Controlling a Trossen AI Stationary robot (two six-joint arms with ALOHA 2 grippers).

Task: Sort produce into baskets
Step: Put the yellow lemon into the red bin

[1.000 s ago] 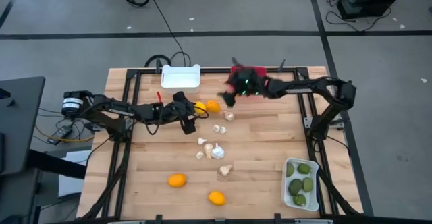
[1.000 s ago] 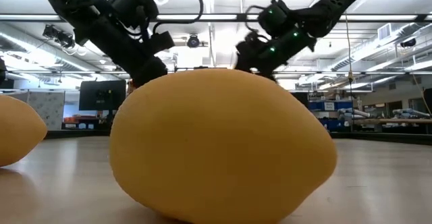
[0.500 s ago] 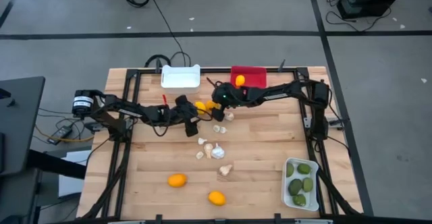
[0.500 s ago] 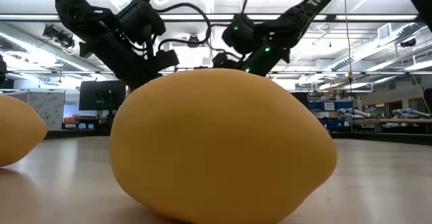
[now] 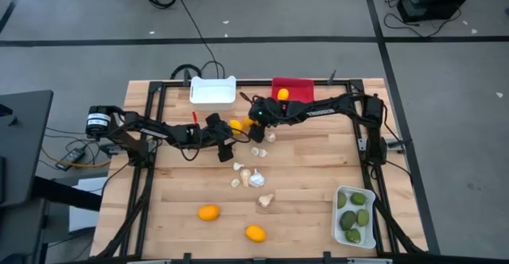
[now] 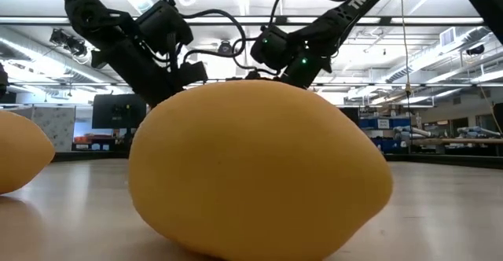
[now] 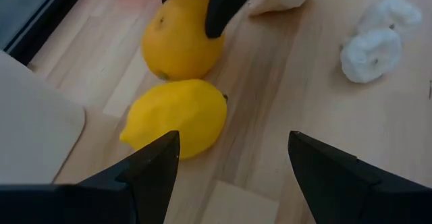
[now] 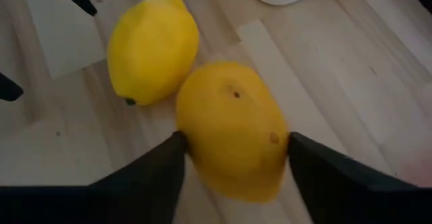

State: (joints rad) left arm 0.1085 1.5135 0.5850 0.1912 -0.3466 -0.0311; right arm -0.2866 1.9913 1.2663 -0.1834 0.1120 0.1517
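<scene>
The left end effector (image 7: pixel 233 163) hovers low over the table (image 5: pixel 302 216) with its fingers spread, pointed at the yellow lemon (image 7: pixel 177 118), probably lined up for a grab. Touching the lemon lies an orange citrus (image 8: pixel 233 129); the right end effector (image 8: pixel 236 166) straddles it, a finger at each flank, apparently closing in, but I cannot tell whether it grips yet. Garlic bulbs (image 5: pixel 250 172) lie scattered mid-table, with two more oranges (image 5: pixel 208 212) near the front edge. At the back, the white basket (image 5: pixel 213 91) looks empty, and the red basket (image 5: pixel 298 89) beside it holds one orange fruit (image 5: pixel 282 95). The white basket at front right (image 5: pixel 337 216) holds green fruits (image 5: pixel 355 215).
</scene>
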